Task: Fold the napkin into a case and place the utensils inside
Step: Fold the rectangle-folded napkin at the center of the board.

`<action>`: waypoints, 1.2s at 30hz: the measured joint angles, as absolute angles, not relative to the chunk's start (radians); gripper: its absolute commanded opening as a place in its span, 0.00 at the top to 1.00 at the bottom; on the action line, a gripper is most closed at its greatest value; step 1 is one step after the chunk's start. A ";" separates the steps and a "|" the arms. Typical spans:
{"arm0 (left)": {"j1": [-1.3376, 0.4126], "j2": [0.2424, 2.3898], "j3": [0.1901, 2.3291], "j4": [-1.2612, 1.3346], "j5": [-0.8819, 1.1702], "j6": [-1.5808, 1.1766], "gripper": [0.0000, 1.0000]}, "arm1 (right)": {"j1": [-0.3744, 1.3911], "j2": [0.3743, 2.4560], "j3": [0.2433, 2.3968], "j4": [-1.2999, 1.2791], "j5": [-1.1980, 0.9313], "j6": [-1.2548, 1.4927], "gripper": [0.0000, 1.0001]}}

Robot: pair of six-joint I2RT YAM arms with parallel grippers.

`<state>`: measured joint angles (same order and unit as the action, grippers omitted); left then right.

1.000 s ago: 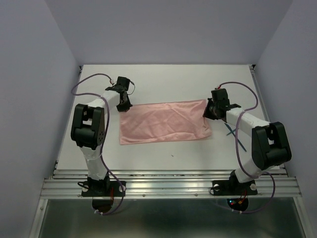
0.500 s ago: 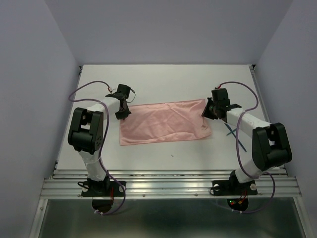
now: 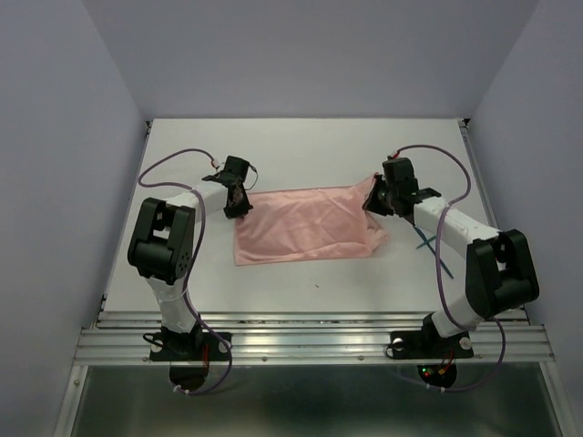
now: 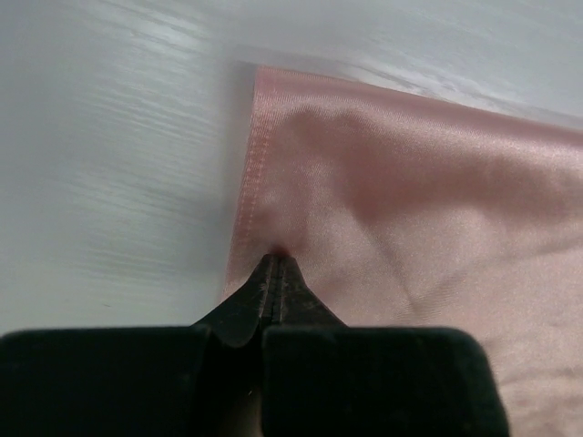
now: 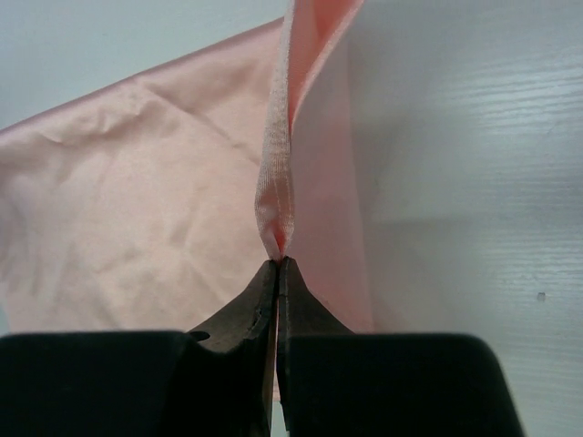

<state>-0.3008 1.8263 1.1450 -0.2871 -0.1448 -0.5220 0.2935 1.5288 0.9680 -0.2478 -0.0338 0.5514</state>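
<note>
Lying across the middle of the tabletop (image 3: 310, 150), the napkin (image 3: 305, 228) is pinched at its left and right edges. The left pincer (image 4: 276, 262) is clamped on its left edge, and the right pincer (image 5: 278, 262) grips the right one, raising a fold there. The utensils (image 3: 423, 244) lie just right of the cloth, beside the right arm (image 3: 455, 223).
</note>
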 measured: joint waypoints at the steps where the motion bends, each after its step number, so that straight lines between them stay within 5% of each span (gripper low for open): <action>1: -0.313 1.827 1.145 -0.283 -0.133 -0.525 1.00 | 0.306 1.529 0.980 -0.252 -0.033 0.553 0.99; 15: -0.386 1.835 1.145 -0.249 -0.022 -0.560 1.00 | 0.511 1.561 1.143 -0.275 -0.022 0.585 0.99; 36: -0.384 1.826 1.145 -0.236 0.060 -0.569 1.00 | 0.748 1.880 1.443 -0.276 -0.087 0.611 0.99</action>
